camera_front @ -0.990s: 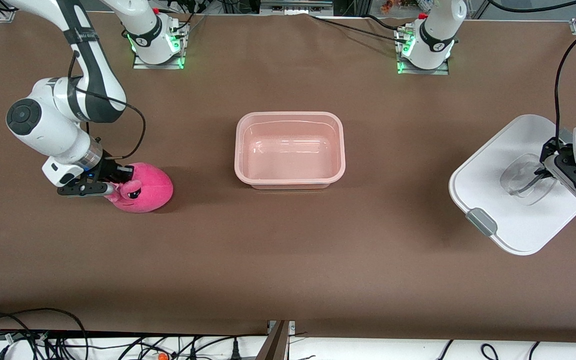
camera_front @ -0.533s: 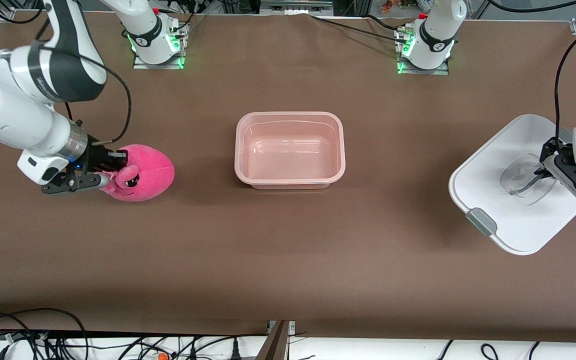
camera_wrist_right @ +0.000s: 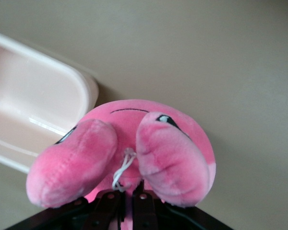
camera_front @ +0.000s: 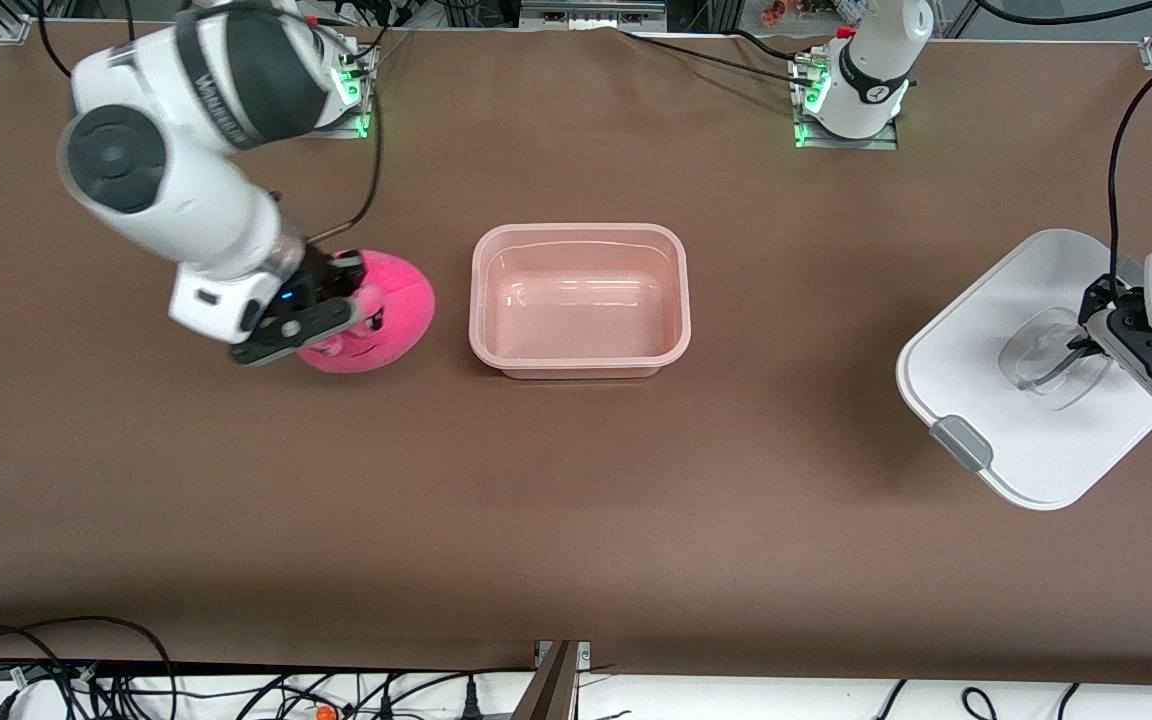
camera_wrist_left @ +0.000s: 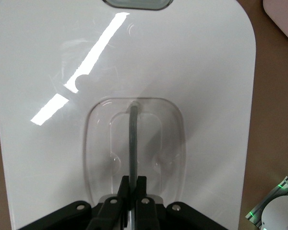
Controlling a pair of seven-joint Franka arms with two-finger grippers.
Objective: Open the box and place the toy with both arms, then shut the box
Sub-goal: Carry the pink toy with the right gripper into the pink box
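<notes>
The open pale pink box (camera_front: 576, 231) stands mid-table without its lid. My right gripper (camera_front: 321, 310) is shut on the bright pink toy (camera_front: 386, 310) between its ears and holds it above the table, beside the box toward the right arm's end. In the right wrist view the toy (camera_wrist_right: 168, 143) hangs from the gripper (camera_wrist_right: 132, 194) next to the box's corner (camera_wrist_right: 33, 110). My left gripper (camera_front: 1086, 350) is shut on the clear handle (camera_wrist_left: 133, 139) of the white lid (camera_front: 976, 380) at the left arm's end. The lid (camera_wrist_left: 192, 72) fills the left wrist view below the gripper (camera_wrist_left: 134, 184).
A grey clip (camera_front: 963, 443) sits on the lid's edge nearest the front camera. Cables (camera_front: 136, 680) lie along the table's front edge. Brown table (camera_front: 576, 520) lies bare between the box and the front edge.
My right arm has lifted the toy off the table and carried it toward the box. The left arm and the lid have not moved.
</notes>
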